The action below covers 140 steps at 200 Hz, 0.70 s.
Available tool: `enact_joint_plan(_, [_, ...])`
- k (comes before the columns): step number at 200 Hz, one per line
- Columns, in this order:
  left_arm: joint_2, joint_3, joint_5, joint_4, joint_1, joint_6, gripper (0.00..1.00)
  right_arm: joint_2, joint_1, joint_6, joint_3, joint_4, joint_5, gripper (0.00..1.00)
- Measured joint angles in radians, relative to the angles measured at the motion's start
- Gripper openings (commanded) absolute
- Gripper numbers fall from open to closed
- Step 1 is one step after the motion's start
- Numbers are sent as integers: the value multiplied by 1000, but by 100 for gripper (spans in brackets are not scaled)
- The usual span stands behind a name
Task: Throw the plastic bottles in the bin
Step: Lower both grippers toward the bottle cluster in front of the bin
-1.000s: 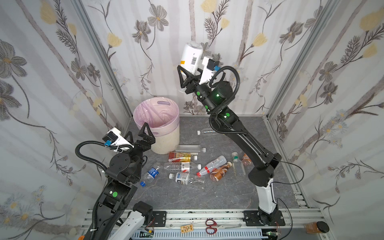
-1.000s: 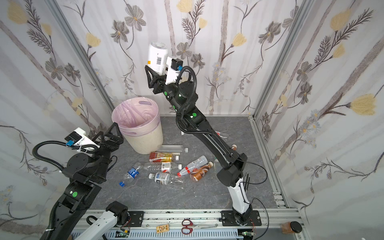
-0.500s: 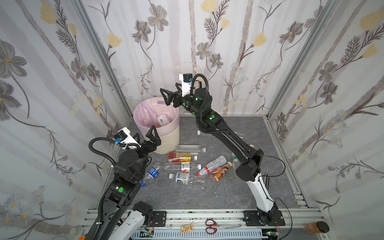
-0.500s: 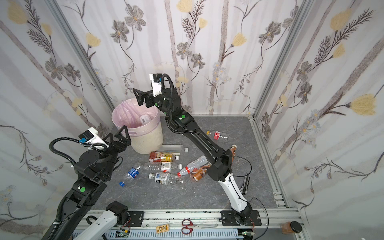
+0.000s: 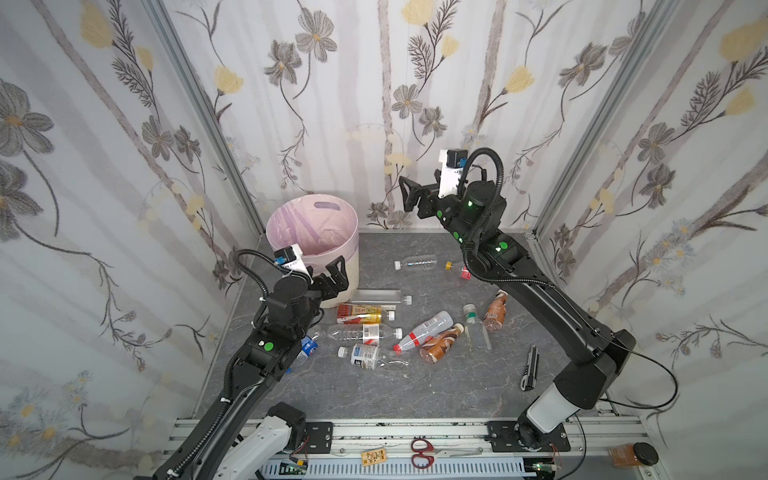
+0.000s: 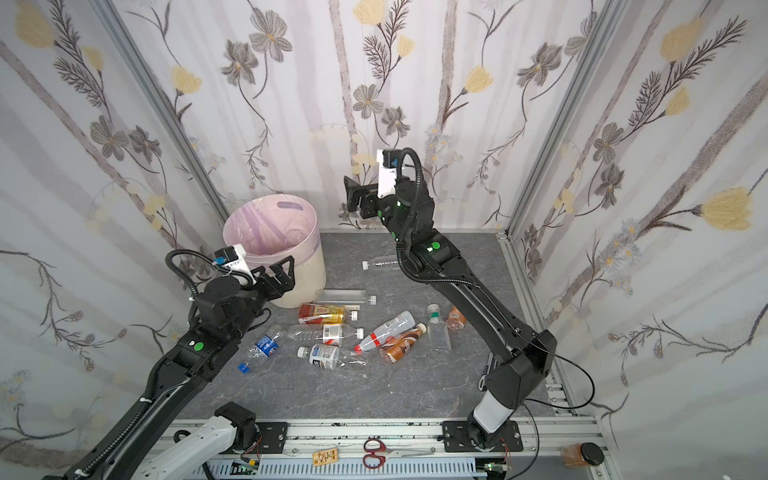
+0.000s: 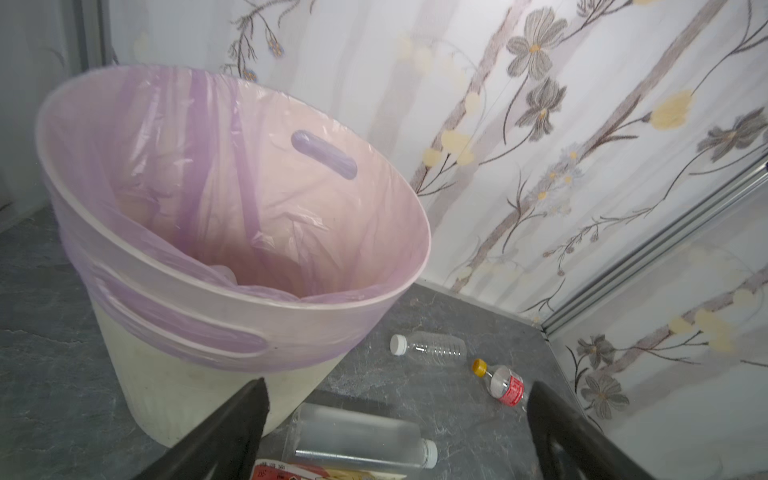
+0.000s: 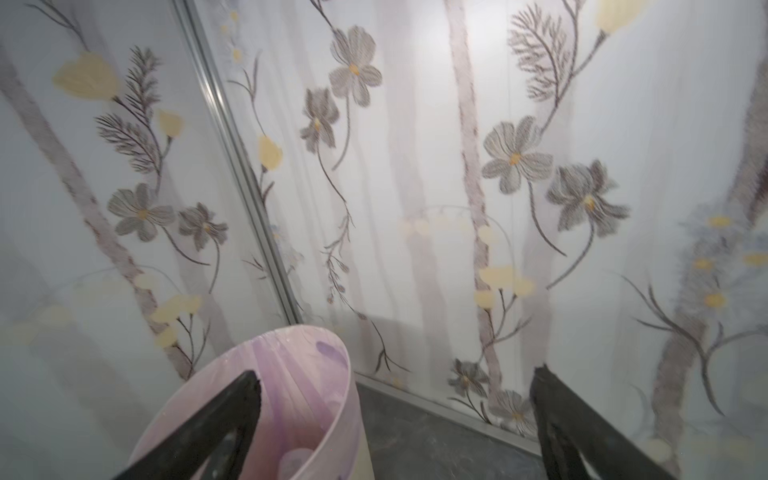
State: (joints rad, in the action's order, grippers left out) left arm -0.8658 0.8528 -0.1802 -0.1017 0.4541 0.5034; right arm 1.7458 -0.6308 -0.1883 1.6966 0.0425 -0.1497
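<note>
The bin (image 5: 351,245) (image 6: 311,274), cream with a pink liner, stands at the back left. Several plastic bottles lie on the grey floor to its right, among them a frosted one (image 5: 380,297) (image 7: 357,442), an amber one with a red label (image 5: 359,313) and a red-capped one (image 5: 424,330). My left gripper (image 5: 332,276) (image 6: 279,275) (image 7: 397,386) hangs open beside the bin's wall (image 7: 166,386), above the frosted bottle and holding nothing. My right gripper (image 5: 406,195) (image 6: 351,197) (image 8: 395,372) is raised to the right of the bin (image 8: 291,386), open and empty. A pale rounded shape (image 8: 297,461) lies deep in the bin.
A clear bottle (image 5: 415,262) and a yellow-capped one (image 5: 459,269) lie near the back wall. A black folding tool (image 5: 530,368) rests by the right arm's base. Scissors (image 5: 422,453) and a brown jar (image 5: 631,455) sit on the front rail. Flowered walls close in three sides.
My right gripper held a white bottle high up, swung over the bin, opened and let it drop in, then drew back to the right. My left arm moved to the right across the front of the bin.
</note>
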Motion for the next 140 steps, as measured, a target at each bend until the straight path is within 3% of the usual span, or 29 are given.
enact_joint_plan(33, [-126,32,35,-22,97,-7,100,-164,91,-47,-301,3,-66,100])
enact_joint_plan(74, [-273,48,55,-81,178,-28,100,-294,144,-72,-558,-2,-97,100])
enact_joint_plan(105, [-371,43,49,-122,257,-28,100,-351,154,-84,-696,-5,-98,100])
enact_joint_plan(140, [-388,43,8,-140,359,-38,100,-397,164,-91,-799,-10,-114,100])
